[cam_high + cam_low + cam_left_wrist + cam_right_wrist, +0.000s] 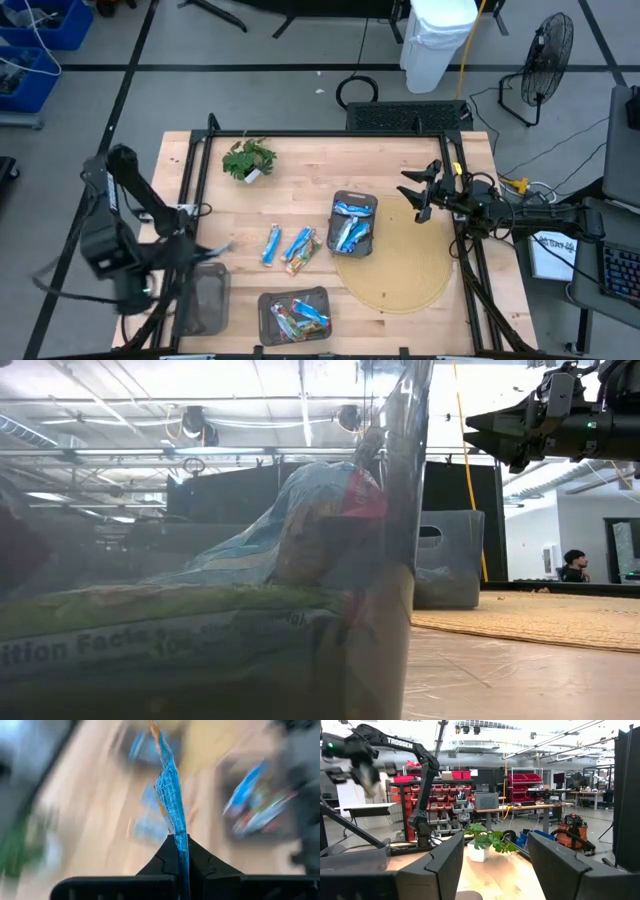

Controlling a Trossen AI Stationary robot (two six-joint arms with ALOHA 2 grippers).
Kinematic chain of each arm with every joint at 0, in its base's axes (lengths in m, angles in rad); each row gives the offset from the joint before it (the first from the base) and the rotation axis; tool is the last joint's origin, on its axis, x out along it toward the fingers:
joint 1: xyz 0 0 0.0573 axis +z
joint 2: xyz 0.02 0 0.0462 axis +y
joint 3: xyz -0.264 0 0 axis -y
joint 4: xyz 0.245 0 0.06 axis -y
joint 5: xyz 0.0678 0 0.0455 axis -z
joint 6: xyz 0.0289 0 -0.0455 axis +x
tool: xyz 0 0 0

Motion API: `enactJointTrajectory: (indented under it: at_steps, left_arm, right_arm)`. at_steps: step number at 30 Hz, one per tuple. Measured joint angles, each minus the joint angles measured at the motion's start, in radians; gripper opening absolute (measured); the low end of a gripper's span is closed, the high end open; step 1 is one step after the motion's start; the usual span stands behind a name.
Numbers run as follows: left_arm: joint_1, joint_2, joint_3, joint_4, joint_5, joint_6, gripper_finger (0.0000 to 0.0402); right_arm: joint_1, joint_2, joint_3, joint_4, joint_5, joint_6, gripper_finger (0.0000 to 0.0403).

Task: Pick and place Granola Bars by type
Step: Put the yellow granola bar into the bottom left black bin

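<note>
At table's left edge, left gripper (181, 851) clamped on a blue granola bar (170, 795), wrapper print too blurred to read. Loose bars (288, 245) lie mid-table; others sit in the near mesh tray (270, 305) and the centre tray (352, 200). Low view: wrapper against the lens reads "ition Facts". "TROSSEN" lettered on left arm (420, 750). Right gripper (422, 195) spread, empty, above table's right side.

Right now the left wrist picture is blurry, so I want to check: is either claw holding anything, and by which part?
The left claw pinches a blue foil-wrapped granola bar by one end; the right claw is empty.
</note>
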Motion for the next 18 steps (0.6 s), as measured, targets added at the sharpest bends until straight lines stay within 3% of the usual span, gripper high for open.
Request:
enactJointTrajectory:
  at_steps: [2,4,8,12,15,18]
  left_arm:
    - [0.050,0.017,-0.012,-0.071,0.168,-0.185,0.0006]
    - [0.087,0.024,-0.038,-0.029,0.325,-0.286,0.0006]
    - [0.093,0.051,-0.068,0.105,0.489,-0.466,0.0006]
    - [0.084,0.129,-0.091,0.101,0.706,-0.664,0.0006]
    - [0.058,0.178,-0.113,0.107,0.811,-0.817,0.0006]
    - [0.035,0.211,-0.132,0.135,0.823,-0.933,0.0006]
  right_arm:
    - [0.000,0.000,0.000,0.000,0.000,0.000,0.0210]
    - [0.000,0.000,0.000,0.000,0.000,0.000,0.0210]
    - [0.000,0.000,0.000,0.000,0.000,0.000,0.0210]
    - [0.000,0.000,0.000,0.000,0.000,0.000,0.0210]
    - [0.000,0.000,0.000,0.000,0.000,0.000,0.0210]
    - [0.000,0.000,0.000,0.000,0.000,0.000,0.0210]
